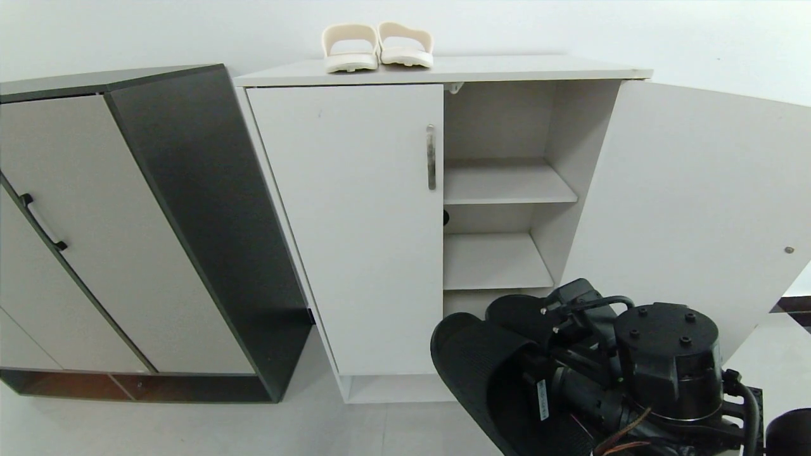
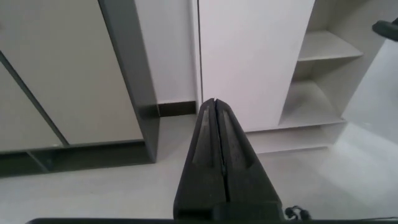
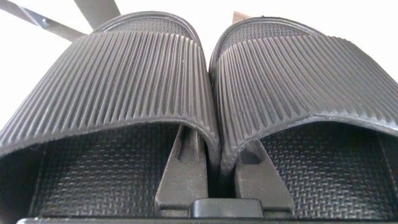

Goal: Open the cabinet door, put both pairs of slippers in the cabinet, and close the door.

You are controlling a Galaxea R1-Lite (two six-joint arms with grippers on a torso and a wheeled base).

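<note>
Your right end effector (image 3: pixel 217 171) is clamped on the 2 black slippers (image 1: pixel 485 361), side by side, low before the white cabinet (image 1: pixel 345 221). Its open shelf (image 1: pixel 494 263) lies directly ahead and above them. Your left end effector (image 2: pixel 215 146), pressed together and empty, hangs farther off.

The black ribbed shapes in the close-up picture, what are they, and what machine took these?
It is a two-armed robot on wheels. One picture comes from a camera on its head, the other two from cameras on its wrists. The ribbed shapes are a pair of black slippers, pinched together by the right claw and held before the white cabinet, whose right door stands open onto shelves. A cream pair of slippers sits on the cabinet's top. The left claw is shut and holds nothing.
</note>
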